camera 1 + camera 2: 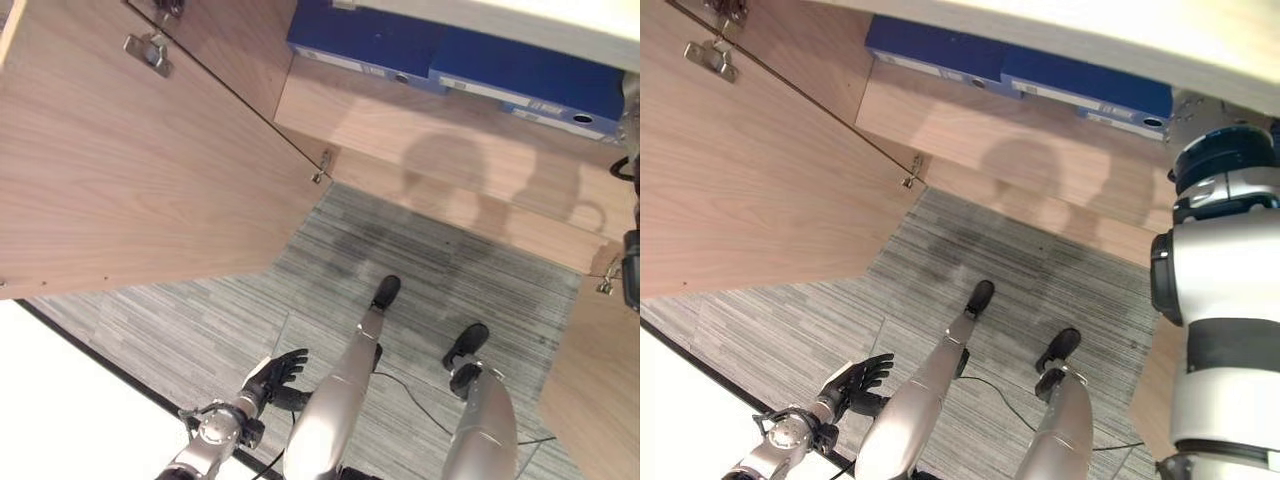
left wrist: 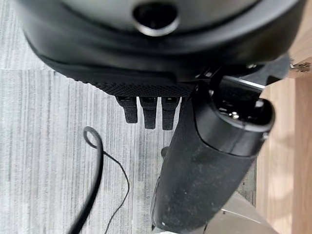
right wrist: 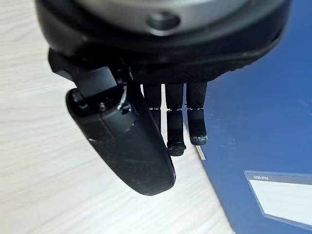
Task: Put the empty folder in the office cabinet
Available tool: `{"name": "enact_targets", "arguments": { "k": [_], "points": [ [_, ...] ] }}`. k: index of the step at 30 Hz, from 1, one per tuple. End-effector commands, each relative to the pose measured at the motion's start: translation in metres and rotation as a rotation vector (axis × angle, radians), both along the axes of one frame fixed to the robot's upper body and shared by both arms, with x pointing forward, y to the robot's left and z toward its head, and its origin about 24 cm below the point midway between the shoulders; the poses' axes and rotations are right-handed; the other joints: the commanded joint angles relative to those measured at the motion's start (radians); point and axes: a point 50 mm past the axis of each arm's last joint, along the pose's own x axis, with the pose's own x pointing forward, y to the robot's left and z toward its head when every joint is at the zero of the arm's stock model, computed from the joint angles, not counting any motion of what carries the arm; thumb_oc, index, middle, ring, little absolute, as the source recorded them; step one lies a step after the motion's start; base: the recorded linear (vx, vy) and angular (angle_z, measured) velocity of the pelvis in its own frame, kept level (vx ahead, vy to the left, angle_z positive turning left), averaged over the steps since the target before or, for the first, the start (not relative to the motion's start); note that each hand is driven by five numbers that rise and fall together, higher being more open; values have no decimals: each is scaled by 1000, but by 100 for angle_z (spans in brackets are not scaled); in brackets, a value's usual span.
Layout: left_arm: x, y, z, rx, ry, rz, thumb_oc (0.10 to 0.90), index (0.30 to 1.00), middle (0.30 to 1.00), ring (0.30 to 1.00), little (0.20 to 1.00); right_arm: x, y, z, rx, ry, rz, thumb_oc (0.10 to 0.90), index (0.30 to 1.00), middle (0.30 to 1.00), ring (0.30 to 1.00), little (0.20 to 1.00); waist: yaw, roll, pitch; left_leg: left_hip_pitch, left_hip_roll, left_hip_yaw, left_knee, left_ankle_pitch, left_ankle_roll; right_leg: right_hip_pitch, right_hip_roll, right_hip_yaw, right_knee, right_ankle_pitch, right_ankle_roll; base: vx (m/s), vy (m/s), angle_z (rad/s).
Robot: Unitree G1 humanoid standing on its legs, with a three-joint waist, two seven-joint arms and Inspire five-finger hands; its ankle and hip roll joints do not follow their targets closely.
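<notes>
Cabinet (image 1: 420,130) open, door (image 1: 130,160) swung wide above the left hand (image 1: 275,377). Blue folders (image 1: 1040,80) lying flat on the wooden shelf, one (image 3: 263,122) just past the right hand (image 3: 180,122), fingers closed beside its edge, holding nothing. Left hand hanging low over striped carpet (image 1: 420,270), fingers relaxed, empty, well apart from the shelf.
</notes>
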Motion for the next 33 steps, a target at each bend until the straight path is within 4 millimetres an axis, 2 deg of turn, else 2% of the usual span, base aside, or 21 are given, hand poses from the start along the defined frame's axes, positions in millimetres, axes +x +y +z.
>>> {"name": "enact_targets", "arguments": {
  "k": [1, 3, 6, 8, 13, 17, 18, 19, 20, 22, 23, 24, 26, 30, 31, 32, 33],
  "points": [
    [-23, 21, -13, 77, 93, 3, 800, 900, 900, 900, 900, -14, 0, 24, -99, -142, -19, 400, 300, 300, 300, 300, 4, -18, -81, 14, 15, 21, 95, -223, 2, 118, 30, 32, -89, -81, 66, -31, 68, -6],
    [-22, 20, -13, 73, 90, 6, 800, 900, 900, 900, 900, -13, 1, 21, -109, -126, -21, 400, 300, 300, 300, 300, 2, -16, -80, 18, 16, 24, 90, -220, 2, 119, 30, 34, -92, -78, 67, -11, 39, -10],
    [-21, 17, -12, 46, 84, 11, 800, 900, 900, 900, 900, -15, -15, 9, -92, -98, -61, 400, 300, 300, 300, 300, -8, -19, -86, 46, 20, 24, 56, -207, -3, 148, 29, 26, -124, -68, 70, -11, 32, -6],
    [-23, 17, -14, 33, 94, 25, 800, 900, 900, 900, 900, -28, -40, 6, -77, -124, -127, 400, 300, 300, 300, 300, -39, -30, -85, 76, 26, 28, 35, -202, -5, 180, 37, 33, -169, -46, 73, -26, 42, 1],
    [-22, 23, -13, 29, 94, 55, 800, 900, 900, 900, 900, -61, -95, -3, -59, -96, -304, 400, 300, 300, 300, 300, -84, -56, -98, 108, 41, 35, 4, -196, -11, 222, 50, 43, -234, -18, 75, -6, 6, -4],
    [-28, 25, -17, 34, 113, 54, 800, 900, 900, 900, 900, -81, -122, -10, -41, -89, -388, 400, 300, 300, 300, 300, -108, -62, -117, 145, 55, 40, -42, -183, -17, 256, 58, 41, -284, -5, 77, 30, -21, -18],
    [-28, 25, -17, 35, 114, 54, 800, 900, 900, 900, 900, -81, -122, -11, -41, -88, -389, 400, 300, 300, 300, 300, -107, -62, -117, 148, 55, 40, -45, -182, -17, 258, 59, 41, -286, -4, 77, -64, 32, -12],
    [-29, 25, -17, 34, 116, 54, 800, 900, 900, 900, 900, -83, -124, -11, -41, -88, -397, 400, 300, 300, 300, 300, -110, -60, -114, 140, 54, 44, -47, -155, -16, 252, 57, 34, -292, 23, 75, 19, -15, -9],
    [-29, 25, -17, 32, 116, 58, 800, 900, 900, 900, 900, -84, -126, -12, -42, -83, -405, 400, 300, 300, 300, 300, -115, -64, -124, 159, 61, 45, -62, -173, -20, 265, 64, 43, -298, 1, 81, -70, 18, -8],
    [-30, 27, -17, 33, 118, 60, 800, 900, 900, 900, 900, -87, -129, -14, -43, -74, -422, 400, 300, 300, 300, 300, -116, -61, -120, 153, 63, 48, -71, -146, -20, 255, 62, 32, -300, 24, 80, 25, -21, -5],
    [-30, 26, -17, 32, 119, 60, 800, 900, 900, 900, 900, -87, -129, -13, -44, -74, -421, 400, 300, 300, 300, 300, -117, -64, -127, 164, 66, 46, -75, -168, -22, 264, 66, 41, -299, 0, 83, 22, -25, -3],
    [-30, 26, -17, 29, 119, 61, 800, 900, 900, 900, 900, -88, -130, -13, -43, -71, -427, 400, 300, 300, 300, 300, -116, -60, -120, 153, 65, 50, -76, -142, -22, 254, 62, 30, -299, 24, 81, 0, 0, 0],
    [-30, 26, -17, 25, 120, 63, 800, 900, 900, 900, 900, -89, -132, -14, -41, -63, -434, 400, 300, 300, 300, 300, -117, -58, -121, 154, 68, 51, -81, -140, -23, 254, 62, 29, -301, 23, 83, -25, -10, -1],
    [-35, 25, -19, 26, 129, 54, 800, 900, 900, 900, 900, -90, -136, -18, -55, -6, -470, 400, 300, 300, 300, 300, -118, -46, -121, 151, 74, 51, -93, -133, -27, 240, 61, 26, -292, 17, 86, 58, -49, 0],
    [-36, 24, -20, 24, 132, 53, 800, 900, 900, 900, 900, -89, -135, -18, -61, 3, -471, 400, 300, 300, 300, 300, -119, -47, -126, 162, 78, 50, -98, -154, -29, 244, 63, 34, -285, -11, 89, 37, -44, -3],
    [-38, 24, -20, 27, 137, 46, 800, 900, 900, 900, 900, -89, -134, -17, -72, 9, -476, 400, 300, 300, 300, 300, -114, -41, -118, 149, 77, 51, -94, -133, -27, 230, 59, 26, -279, 10, 85, 128, -83, -2],
    [-40, 22, -21, 23, 141, 43, 800, 900, 900, 900, 900, -89, -134, -15, -84, 19, -485, 400, 300, 300, 300, 300, -114, -35, -119, 152, 79, 50, -91, -154, -29, 225, 58, 35, -263, -20, 88, 31, -42, -3]
  ]
}}
